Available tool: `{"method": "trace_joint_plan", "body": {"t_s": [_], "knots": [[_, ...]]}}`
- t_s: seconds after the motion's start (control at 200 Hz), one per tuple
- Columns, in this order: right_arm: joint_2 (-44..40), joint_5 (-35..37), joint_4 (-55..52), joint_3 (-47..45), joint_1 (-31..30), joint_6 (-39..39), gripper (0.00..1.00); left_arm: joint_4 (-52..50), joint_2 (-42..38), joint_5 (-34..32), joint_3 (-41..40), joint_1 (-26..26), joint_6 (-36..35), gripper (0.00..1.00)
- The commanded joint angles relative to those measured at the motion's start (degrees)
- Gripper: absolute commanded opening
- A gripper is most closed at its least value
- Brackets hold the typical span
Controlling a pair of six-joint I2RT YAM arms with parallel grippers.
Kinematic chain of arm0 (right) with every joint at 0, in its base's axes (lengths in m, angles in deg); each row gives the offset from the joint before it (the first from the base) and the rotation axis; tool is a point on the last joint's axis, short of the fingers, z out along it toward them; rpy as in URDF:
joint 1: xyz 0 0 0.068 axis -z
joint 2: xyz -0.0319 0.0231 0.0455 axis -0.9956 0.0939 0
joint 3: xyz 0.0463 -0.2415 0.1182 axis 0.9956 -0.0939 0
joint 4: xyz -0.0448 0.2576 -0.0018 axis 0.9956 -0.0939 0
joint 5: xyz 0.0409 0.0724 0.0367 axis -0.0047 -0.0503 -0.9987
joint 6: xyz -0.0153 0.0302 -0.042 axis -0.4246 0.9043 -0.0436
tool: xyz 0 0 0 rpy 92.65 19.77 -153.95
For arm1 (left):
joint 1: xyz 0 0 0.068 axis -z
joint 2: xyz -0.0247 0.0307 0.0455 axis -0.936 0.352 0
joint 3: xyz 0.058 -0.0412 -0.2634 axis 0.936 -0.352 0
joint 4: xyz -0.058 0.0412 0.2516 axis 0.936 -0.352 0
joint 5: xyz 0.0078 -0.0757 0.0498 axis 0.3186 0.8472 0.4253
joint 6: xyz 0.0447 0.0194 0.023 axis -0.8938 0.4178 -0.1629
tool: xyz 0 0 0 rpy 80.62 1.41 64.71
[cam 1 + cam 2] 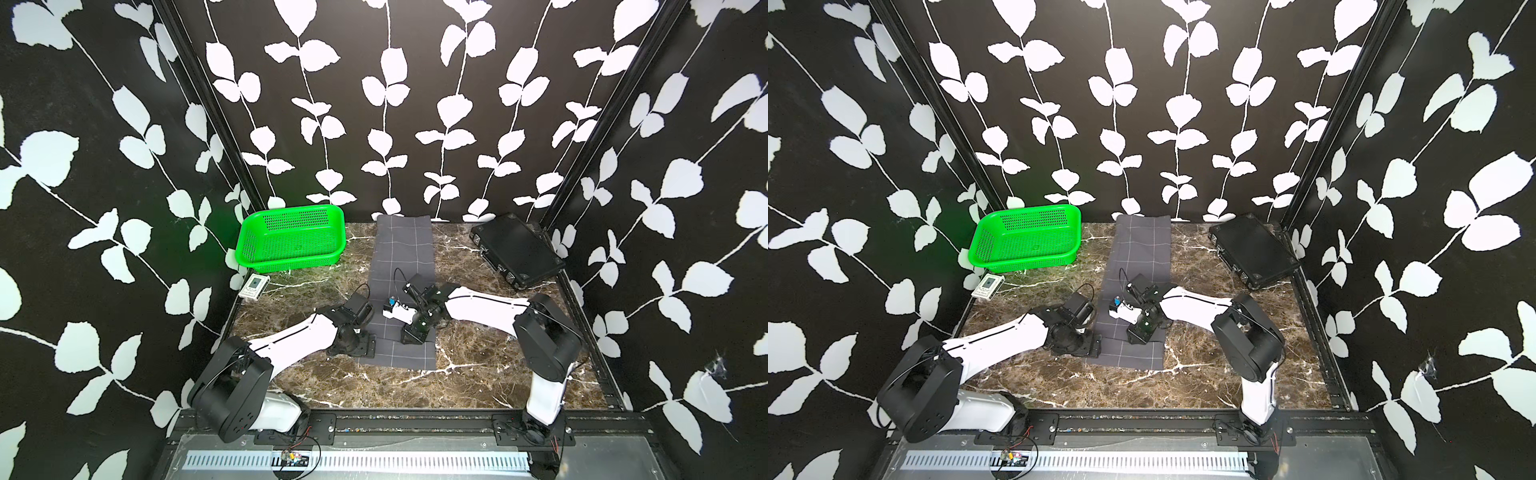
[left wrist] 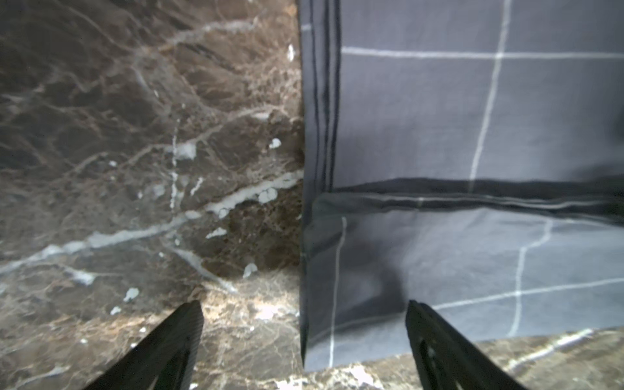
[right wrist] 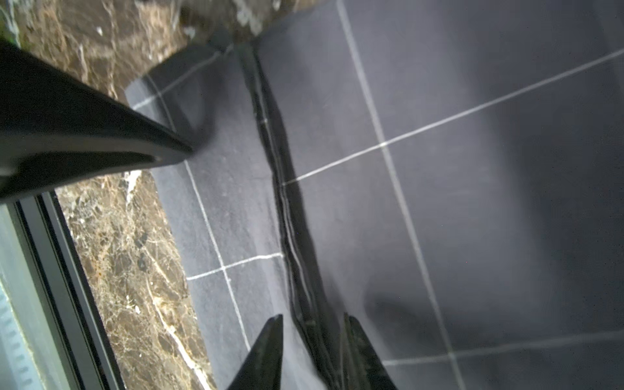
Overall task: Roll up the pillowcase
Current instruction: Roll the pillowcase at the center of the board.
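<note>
The pillowcase (image 1: 405, 257) lies lengthwise on the desk (image 1: 478, 374), with its near end folded back onto itself. The left gripper (image 2: 304, 304) straddles the pillowcase's left edge near that end. The right gripper (image 3: 312, 317) is to its right, over the fold's hem. A basket (image 1: 291, 241) sits beyond and left of the left gripper, with a small box (image 1: 254, 286) just before it. A flat case (image 1: 515, 249) lies beyond and right of the right gripper.

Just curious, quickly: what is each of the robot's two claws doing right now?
Left gripper: wide open, empty, astride the edge of the dark grey grid-lined cloth pillowcase.
Right gripper: slightly open, astride its fold.
</note>
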Motion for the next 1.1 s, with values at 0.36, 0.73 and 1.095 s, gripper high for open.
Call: {"method": "trace_joint_plan", "body": {"t_s": [0.36,0.73,1.095], "knots": [[-14.53,4.86,8.67,-18.18,1.22,5.42,0.32,-6.58,-3.82,-5.11,5.25,0.70,0.65,0.96],[-12.14,10.55,10.15,-20.18,1.26,8.74,0.26,-7.29,-12.75,-15.08,3.29,21.20,38.29,0.92],[-14.92,11.65,11.29,-21.98,1.24,10.43,0.26,6.58,-5.68,-22.99,-2.49,33.85,82.76,0.77]]}}
